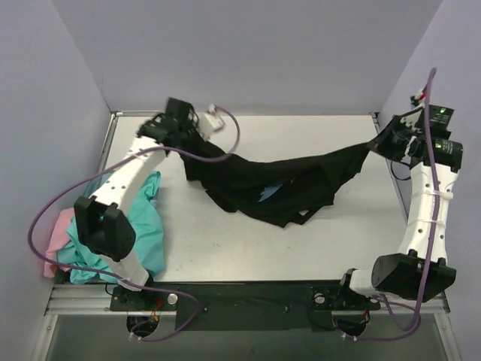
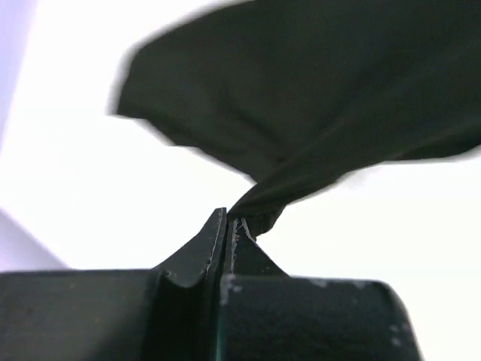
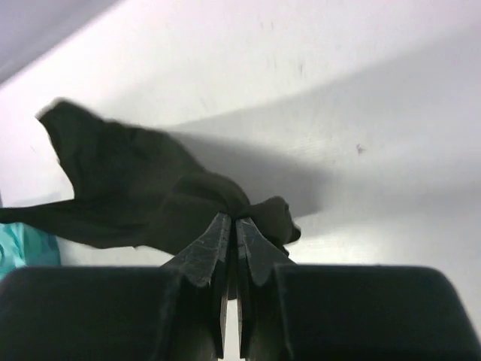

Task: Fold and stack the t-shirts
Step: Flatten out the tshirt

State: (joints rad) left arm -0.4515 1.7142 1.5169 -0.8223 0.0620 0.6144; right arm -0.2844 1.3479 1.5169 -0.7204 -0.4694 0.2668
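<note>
A large black t-shirt hangs stretched across the table between both arms, with a small blue print showing in its sagging middle. My left gripper is shut on its left end; in the left wrist view the black cloth runs out from the closed fingertips. My right gripper is shut on the right end, where the black cloth bunches at the closed tips. Teal t-shirts and a pink t-shirt lie piled at the left edge.
The white table has walls at the back and both sides. A purple cable loops over the left arm near the back. A black rail carries the arm bases at the near edge.
</note>
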